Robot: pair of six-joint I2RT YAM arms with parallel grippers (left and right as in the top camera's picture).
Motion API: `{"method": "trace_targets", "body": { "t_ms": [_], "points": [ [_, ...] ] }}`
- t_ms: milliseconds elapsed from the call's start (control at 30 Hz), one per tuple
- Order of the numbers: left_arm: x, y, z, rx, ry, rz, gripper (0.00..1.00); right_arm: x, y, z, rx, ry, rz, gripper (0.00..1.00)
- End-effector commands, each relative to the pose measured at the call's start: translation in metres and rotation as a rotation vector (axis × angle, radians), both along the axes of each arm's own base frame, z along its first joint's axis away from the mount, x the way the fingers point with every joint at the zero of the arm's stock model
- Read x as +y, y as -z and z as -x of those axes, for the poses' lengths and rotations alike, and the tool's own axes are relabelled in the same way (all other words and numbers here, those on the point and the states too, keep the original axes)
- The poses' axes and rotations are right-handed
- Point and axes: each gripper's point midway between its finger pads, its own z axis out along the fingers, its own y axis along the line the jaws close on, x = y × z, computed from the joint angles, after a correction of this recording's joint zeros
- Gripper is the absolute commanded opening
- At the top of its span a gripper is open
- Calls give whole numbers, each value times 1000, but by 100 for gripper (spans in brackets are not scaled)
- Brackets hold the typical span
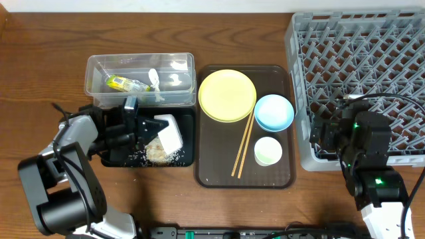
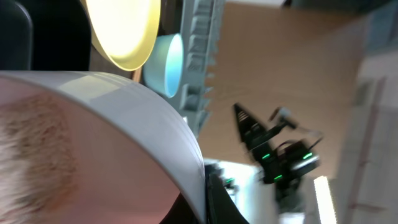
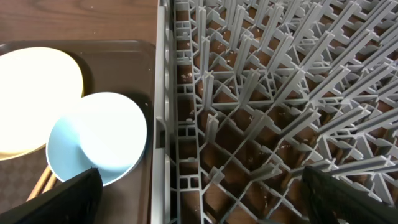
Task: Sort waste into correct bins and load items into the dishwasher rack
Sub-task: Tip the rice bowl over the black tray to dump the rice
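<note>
My left gripper is shut on the rim of the white bowl with a pinkish inside, holding it tilted on its side over the black tray. Loose rice grains lie in that tray under the bowl. The left wrist view shows the bowl's rim between my fingers. The clear tub holds the green-yellow wrapper and the white scrap. My right gripper is open and empty above the near left edge of the grey dishwasher rack, as the right wrist view shows.
The brown tray holds the yellow plate, the light blue bowl, the white cup and the chopsticks. The right wrist view shows the rack's pegs, the blue bowl and the plate.
</note>
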Motion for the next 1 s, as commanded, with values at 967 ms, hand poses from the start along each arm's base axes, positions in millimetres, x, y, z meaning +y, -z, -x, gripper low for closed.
{"method": "trace_targets", "body": {
  "t_ms": [967],
  "points": [
    [30, -6, -22, 43, -118, 93, 6, 2, -6, 0, -8, 3, -9, 99]
  ]
}}
